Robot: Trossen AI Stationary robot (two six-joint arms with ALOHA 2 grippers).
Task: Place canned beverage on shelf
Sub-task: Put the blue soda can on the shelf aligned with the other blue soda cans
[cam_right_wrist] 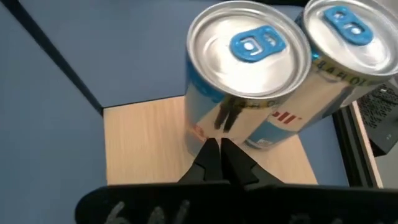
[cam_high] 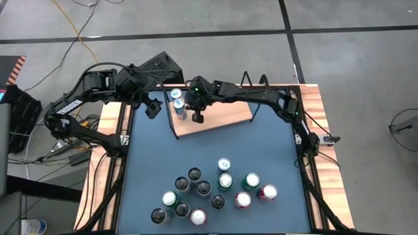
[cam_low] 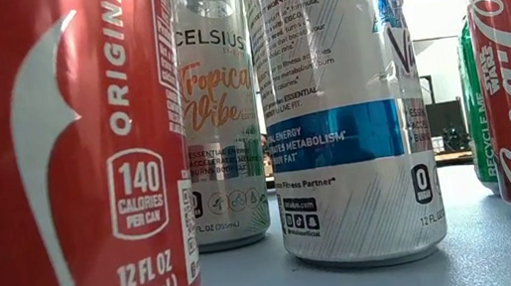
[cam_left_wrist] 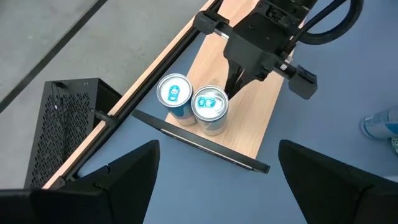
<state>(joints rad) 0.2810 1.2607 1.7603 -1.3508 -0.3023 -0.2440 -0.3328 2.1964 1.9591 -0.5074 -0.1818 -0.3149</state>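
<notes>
Robotics laboratory or test workshop. A blue table (cam_high: 261,150) with wood-grain edges stands on a bare grey concrete floor (cam_high: 353,59) crossed by dark lines. Two dark arms are mounted at its sides. Loose cables (cam_high: 65,29) trail over the floor, and a perforated black box (cam_left_wrist: 65,124) sits beside the table. Cans (cam_high: 215,192) are grouped on the table.

In the low view the shelf is wholly hidden behind the tall white can (cam_low: 346,110); the red cans beside it are cut off by both side edges; in the high view the labels of the cans (cam_high: 215,190) grouped below the shelf (cam_high: 215,117) are too small to read.
</notes>
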